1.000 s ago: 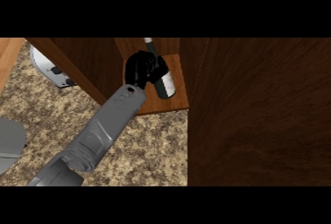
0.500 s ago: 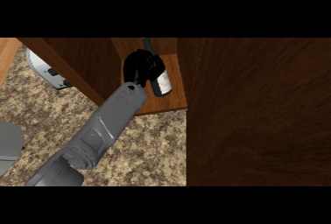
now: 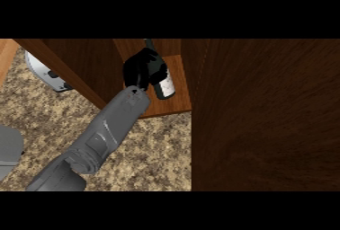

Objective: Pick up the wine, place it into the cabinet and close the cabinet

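You see speckled counter (image 3: 40, 117) at left | left hand (image 3: 141, 67) inside open cabinet (image 3: 86, 63), fingers clamped round wine bottle (image 3: 164, 85) | bottle over the shelf (image 3: 176, 105), label facing you; contact with shelf: cannot tell | cabinet door (image 3: 266, 117) fills right.

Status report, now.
Left robot hand curled round wine bottle. Bottle inside open cabinet. Right robot hand out of view. Nothing seen blocking.
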### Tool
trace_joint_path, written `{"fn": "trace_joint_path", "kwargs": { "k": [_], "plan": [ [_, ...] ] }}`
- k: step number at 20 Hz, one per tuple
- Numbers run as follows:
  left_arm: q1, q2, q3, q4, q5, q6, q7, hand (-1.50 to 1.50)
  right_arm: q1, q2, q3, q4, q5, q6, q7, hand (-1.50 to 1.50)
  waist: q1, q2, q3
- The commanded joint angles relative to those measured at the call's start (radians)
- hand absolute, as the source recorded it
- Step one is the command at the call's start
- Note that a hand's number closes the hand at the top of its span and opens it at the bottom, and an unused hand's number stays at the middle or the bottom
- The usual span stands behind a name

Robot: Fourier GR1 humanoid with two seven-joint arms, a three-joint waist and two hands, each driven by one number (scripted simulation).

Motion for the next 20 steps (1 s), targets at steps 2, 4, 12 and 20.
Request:
{"fn": "trace_joint_path", "kwargs": {
  "k": [2,4,12,20],
  "plan": [
    [0.025,0.000,-0.037,0.025,-0.033,0.011,0.049,-1.50,0.015,-0.002,0.006,-0.051,-0.041,-0.007,0.019,-1.50,-0.002,0.003,-0.001],
    [0.014,0.000,-0.030,0.026,-0.029,0.003,0.055,-1.50,0.036,-0.001,0.000,-0.083,-0.061,-0.033,0.042,-1.50,0.009,0.000,-0.002],
    [0.052,0.000,0.038,-0.076,0.032,-0.007,-0.043,-1.50,0.036,0.010,0.022,-0.066,-0.043,-0.031,0.025,-1.50,0.038,0.000,-0.003],
    [0.103,0.000,0.095,-0.209,0.112,0.001,-0.185,-1.50,-0.003,-0.006,0.030,-0.069,-0.044,-0.055,0.055,-1.50,0.046,-0.004,-0.004]
  ]
}}
